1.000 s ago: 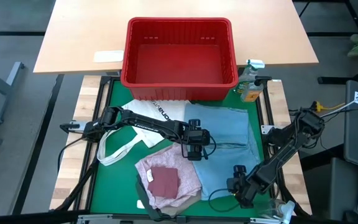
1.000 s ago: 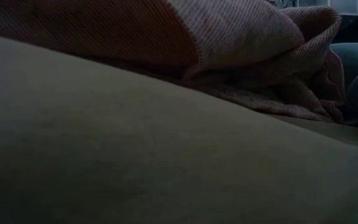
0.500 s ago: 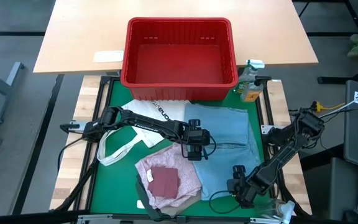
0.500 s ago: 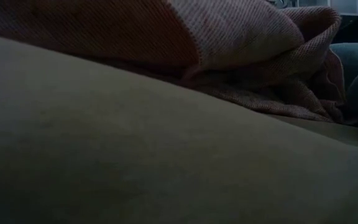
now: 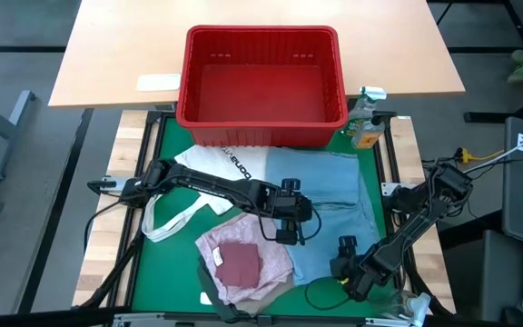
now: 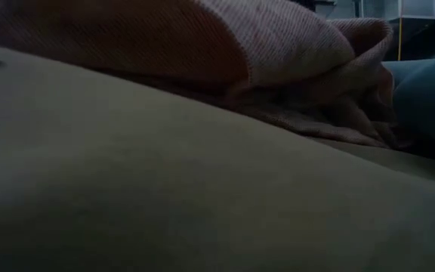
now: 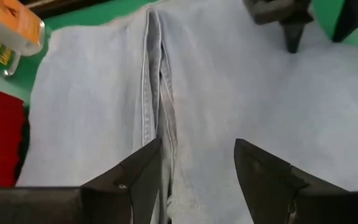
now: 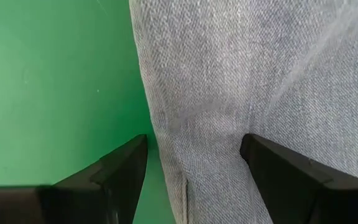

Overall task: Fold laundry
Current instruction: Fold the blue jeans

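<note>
Light blue jeans (image 5: 334, 200) lie spread flat on the green mat (image 5: 166, 263) at the middle right. A mottled pink top (image 5: 243, 259) with a dark red patch lies bunched beside them, toward the near edge. My left gripper (image 5: 287, 232) hangs open above the jeans' left part, over a seam (image 7: 157, 93). My right gripper (image 5: 341, 259) points down, open, at the jeans' near right edge (image 8: 160, 124). One of its fingers stands over the mat (image 8: 55, 74) and the other over the denim. My right gripper's fingers stand on either side of the jeans' edge (image 8: 166, 143), coming from above; whether the fingertips (image 8: 129, 155) touch the cloth or the mat I cannot tell. My left gripper touches nothing.
A red basket (image 5: 263, 127) stands at the far side. A white tote bag (image 5: 212, 177) lies left of the jeans. A spray bottle (image 5: 366, 127) stands at the far right corner. Beige cloth (image 6: 127, 189) fills the low view's foreground, with the pink top (image 6: 278, 45) behind it.
My left gripper has risen off the jeans and gone a little toward the near edge, staying open. The jeans stay flat on the mat.
</note>
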